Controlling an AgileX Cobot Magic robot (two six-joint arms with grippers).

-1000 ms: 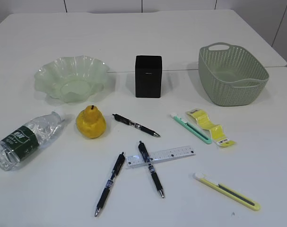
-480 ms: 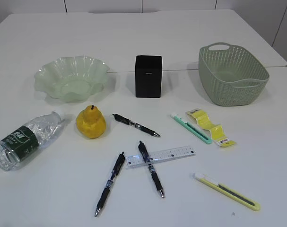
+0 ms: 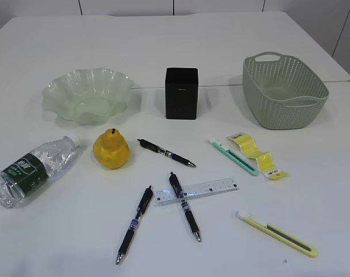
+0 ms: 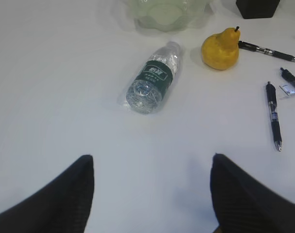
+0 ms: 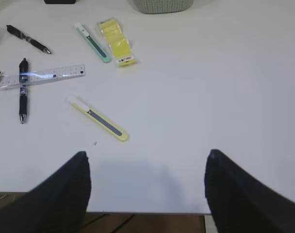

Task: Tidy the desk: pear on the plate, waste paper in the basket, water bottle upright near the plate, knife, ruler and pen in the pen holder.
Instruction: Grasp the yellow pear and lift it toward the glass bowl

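A yellow pear [image 3: 110, 149] stands on the table in front of the pale green glass plate [image 3: 59, 92]. A water bottle [image 3: 32, 169] lies on its side at the left. Three black pens [image 3: 166, 153] [image 3: 134, 223] [image 3: 184, 205], a clear ruler [image 3: 209, 188], a green knife [image 3: 233, 156], a yellow knife [image 3: 277, 233] and yellow waste paper [image 3: 255, 154] lie in the middle and right. The black pen holder [image 3: 181, 93] and green basket [image 3: 284, 90] stand at the back. My left gripper [image 4: 152, 165] is open over bare table short of the bottle [image 4: 153, 83]. My right gripper [image 5: 146, 162] is open near the table's front edge, short of the yellow knife [image 5: 97, 118].
The table's front edge [image 5: 137, 212] lies right under my right gripper. A second table joins at the back right. Neither arm shows in the exterior view.
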